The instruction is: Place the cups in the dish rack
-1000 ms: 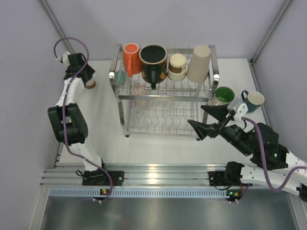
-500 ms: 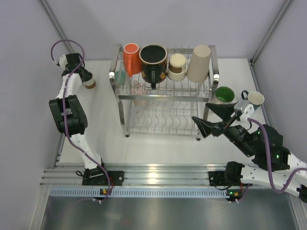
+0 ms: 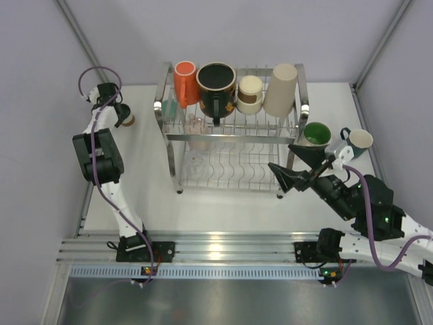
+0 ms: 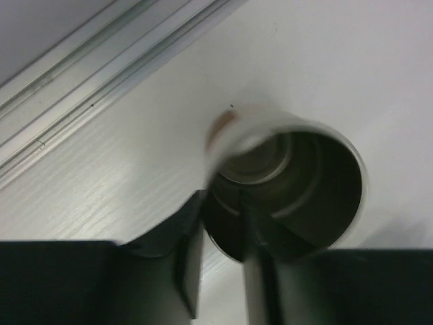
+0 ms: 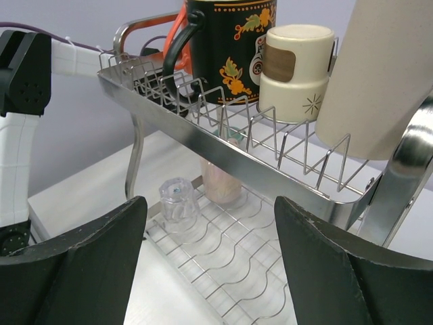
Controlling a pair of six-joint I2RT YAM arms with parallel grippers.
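Top external view puts the right gripper [image 3: 281, 157] nearest, its jaws spread wide and holding nothing, poised just off the front right corner of the dish rack [image 3: 230, 137]. Just beyond its fingers two mugs wait on the table [image 3: 149, 196] to the right of the rack: a green mug [image 3: 316, 134] and, beside it, a teal mug [image 3: 358, 141] with a cream inside.

On the rack's lower tier a clear cup [image 5: 177, 200] stands toward the left, with a pink cup [image 5: 220, 183] just behind it under the upper shelf. The upper tier carries a row, left to right: an orange cup [image 3: 184, 81], a black patterned mug [image 3: 216, 84], a brown-and-cream paper cup [image 3: 249, 93] and a tall beige cup [image 3: 281, 88].

Across at the far left, well apart from the rack, a small white cup with a brown base [image 4: 291, 183] stands upright on the table. The left gripper [image 4: 222, 203] straddles its near wall — one finger inside the rim, one outside — though I cannot tell whether the pinch is made.

By my count seven cups are loaded and three are left, so the job looks well past halfway.
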